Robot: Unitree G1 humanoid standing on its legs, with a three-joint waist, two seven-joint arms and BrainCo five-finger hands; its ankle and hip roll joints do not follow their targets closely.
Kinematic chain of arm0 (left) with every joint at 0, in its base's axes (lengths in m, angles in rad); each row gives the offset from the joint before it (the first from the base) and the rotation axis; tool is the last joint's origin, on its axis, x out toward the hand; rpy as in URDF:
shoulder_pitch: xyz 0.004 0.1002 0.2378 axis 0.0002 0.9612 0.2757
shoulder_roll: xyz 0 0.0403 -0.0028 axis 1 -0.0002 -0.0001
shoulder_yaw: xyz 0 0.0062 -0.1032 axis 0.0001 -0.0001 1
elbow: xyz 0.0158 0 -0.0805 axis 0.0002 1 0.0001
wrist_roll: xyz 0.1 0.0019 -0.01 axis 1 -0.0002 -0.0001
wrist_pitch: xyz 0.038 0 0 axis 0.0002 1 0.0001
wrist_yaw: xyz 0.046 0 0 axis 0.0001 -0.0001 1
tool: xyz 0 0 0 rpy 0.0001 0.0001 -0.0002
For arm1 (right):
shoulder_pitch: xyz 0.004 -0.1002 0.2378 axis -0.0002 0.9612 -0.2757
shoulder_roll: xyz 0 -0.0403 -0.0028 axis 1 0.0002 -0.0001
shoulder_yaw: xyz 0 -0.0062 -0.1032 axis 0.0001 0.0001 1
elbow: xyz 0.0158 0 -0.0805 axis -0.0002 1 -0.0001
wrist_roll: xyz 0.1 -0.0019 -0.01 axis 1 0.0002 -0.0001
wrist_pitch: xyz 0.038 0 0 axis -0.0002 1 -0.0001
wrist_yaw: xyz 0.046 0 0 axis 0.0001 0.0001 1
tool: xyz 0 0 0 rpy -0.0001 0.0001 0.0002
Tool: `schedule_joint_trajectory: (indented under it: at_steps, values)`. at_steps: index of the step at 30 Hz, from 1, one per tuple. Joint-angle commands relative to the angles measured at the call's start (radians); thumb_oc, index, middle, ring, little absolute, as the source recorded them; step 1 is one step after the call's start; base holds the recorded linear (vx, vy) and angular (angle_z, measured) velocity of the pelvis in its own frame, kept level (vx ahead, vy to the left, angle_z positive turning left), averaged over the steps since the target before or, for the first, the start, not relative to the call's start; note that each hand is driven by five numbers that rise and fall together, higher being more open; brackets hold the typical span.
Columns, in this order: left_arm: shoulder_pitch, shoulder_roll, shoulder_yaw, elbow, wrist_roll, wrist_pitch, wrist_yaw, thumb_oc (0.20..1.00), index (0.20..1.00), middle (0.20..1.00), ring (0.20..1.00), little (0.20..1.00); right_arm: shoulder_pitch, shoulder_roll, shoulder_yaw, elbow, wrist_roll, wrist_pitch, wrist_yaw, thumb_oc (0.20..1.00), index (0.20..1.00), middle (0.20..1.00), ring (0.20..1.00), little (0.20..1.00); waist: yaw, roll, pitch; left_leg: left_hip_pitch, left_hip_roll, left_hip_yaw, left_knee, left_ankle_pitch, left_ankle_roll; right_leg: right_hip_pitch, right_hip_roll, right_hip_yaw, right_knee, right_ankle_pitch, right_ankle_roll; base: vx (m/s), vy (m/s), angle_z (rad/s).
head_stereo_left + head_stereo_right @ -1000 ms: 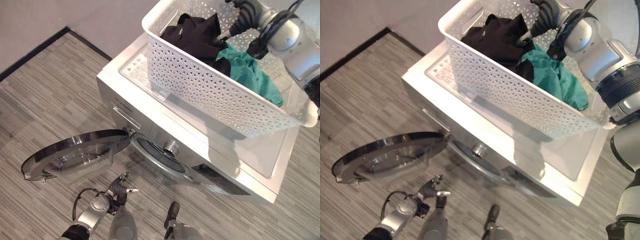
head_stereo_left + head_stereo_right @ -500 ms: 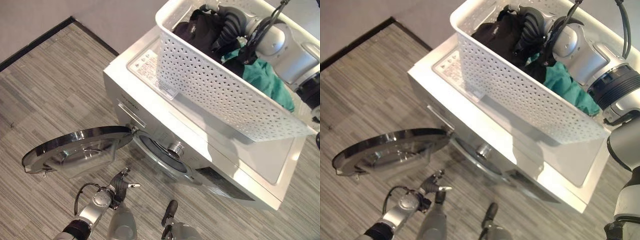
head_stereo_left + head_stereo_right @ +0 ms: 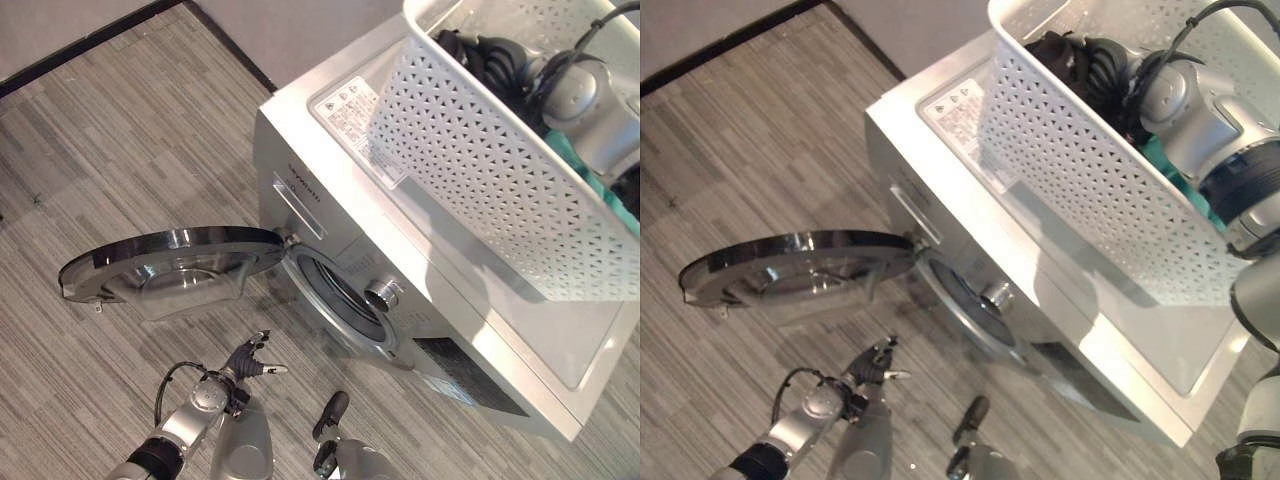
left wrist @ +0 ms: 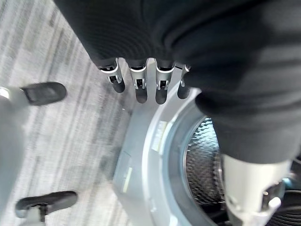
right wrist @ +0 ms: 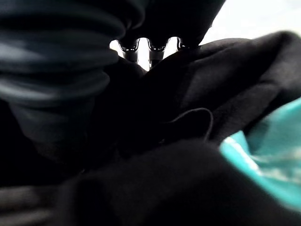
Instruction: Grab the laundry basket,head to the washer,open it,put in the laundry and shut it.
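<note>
The white perforated laundry basket (image 3: pixel 500 190) sits on top of the washer (image 3: pixel 400 270) at upper right; the round door (image 3: pixel 170 262) hangs open at centre left; the right hand (image 3: pixel 1102 62) is buried in the black garment (image 5: pixel 197 117) beside the teal garment (image 5: pixel 263 160), its grasp impossible to tell; the left hand (image 3: pixel 250 362), lower left, hangs relaxed, holding nothing.

Basket (image 3: pixel 1110 190) sits on top of washer (image 3: pixel 480 330), laundry (image 3: pixel 1060 50) inside it. Washer door (image 3: pixel 170 265) hangs open to the left, over the floor (image 3: pixel 110 150).
</note>
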Motion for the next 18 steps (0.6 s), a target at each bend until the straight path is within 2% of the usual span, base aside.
schedule_joint_trajectory:
  at_steps: [1,2,9,11,12,13,14,18]
  values:
    - [-0.038,-0.015,0.011,-0.041,-0.005,-0.039,0.022,1.000,1.000,1.000,1.000,1.000,0.057,-0.067,0.104,-0.048,0.011,0.000,0.068,0.595,0.595,0.595,0.595,0.595,0.051,-0.005,0.063,-0.005,-0.030,-0.041,-0.003,-0.064,0.045,0.076,-0.007,0.007,0.072,-0.072,0.016,0.00,0.000,0.00]
    - [-0.040,-0.016,0.012,-0.041,-0.005,-0.039,0.023,1.000,1.000,1.000,1.000,1.000,0.056,-0.068,0.101,-0.043,0.018,0.000,0.070,0.200,0.200,0.200,0.200,0.200,0.052,-0.004,0.064,-0.005,-0.031,-0.040,-0.006,-0.063,0.045,0.074,-0.007,0.007,0.073,-0.071,0.017,0.00,0.000,0.00]
    - [-0.058,-0.033,0.019,-0.023,-0.020,-0.046,0.046,1.000,1.000,1.000,1.000,1.000,0.051,-0.053,0.042,-0.026,0.057,-0.007,0.022,0.200,0.200,0.200,0.200,0.200,0.040,0.000,0.062,0.006,-0.030,-0.023,-0.005,-0.070,0.050,0.070,-0.011,0.021,0.070,-0.060,0.020,0.00,0.003,-0.01]
    - [-0.069,-0.037,0.025,-0.009,-0.027,-0.046,0.055,1.000,1.000,1.000,1.000,1.000,0.032,-0.035,-0.009,-0.008,0.077,-0.012,-0.022,0.200,0.200,0.200,0.200,0.200,0.030,0.002,0.056,0.012,-0.028,-0.012,-0.001,-0.078,0.054,0.068,-0.013,0.032,0.070,-0.056,0.021,-0.06,0.048,-0.11]
    - [-0.073,-0.039,0.026,-0.002,-0.028,-0.047,0.059,1.000,1.000,1.000,1.000,1.000,0.029,-0.034,-0.030,-0.009,0.085,-0.016,-0.040,0.200,0.200,0.200,0.200,0.200,0.024,0.000,0.056,0.002,-0.034,-0.005,0.001,-0.057,0.063,0.058,-0.021,0.026,0.070,-0.040,0.019,-0.02,0.029,-0.20]
    - [-0.071,-0.038,0.027,-0.001,-0.028,-0.047,0.059,1.000,1.000,1.000,1.000,1.000,0.030,-0.033,-0.030,-0.010,0.085,-0.016,-0.039,0.200,0.200,0.200,0.200,0.200,0.025,0.000,0.053,0.013,-0.027,-0.009,-0.001,-0.078,0.056,0.066,-0.014,0.035,0.070,-0.053,0.023,-0.08,0.045,-0.20]
    - [-0.073,-0.040,0.033,0.012,-0.030,-0.047,0.064,1.000,1.000,1.000,1.000,1.000,0.011,-0.039,-0.061,-0.032,0.108,-0.026,-0.070,0.200,0.200,0.200,0.200,0.200,0.014,-0.001,0.048,0.007,-0.032,0.002,0.000,-0.059,0.064,0.057,-0.022,0.033,0.069,-0.036,0.020,-0.01,0.011,-0.16]
    - [-0.076,-0.042,0.043,0.024,-0.032,-0.050,0.071,1.000,1.000,1.000,1.000,1.000,-0.019,-0.049,-0.095,-0.055,0.135,-0.046,-0.112,0.200,0.200,0.200,0.200,0.200,0.001,0.000,0.036,0.016,-0.030,0.014,-0.001,-0.064,0.068,0.056,-0.023,0.042,0.069,-0.033,0.022,-0.04,0.028,-0.06]
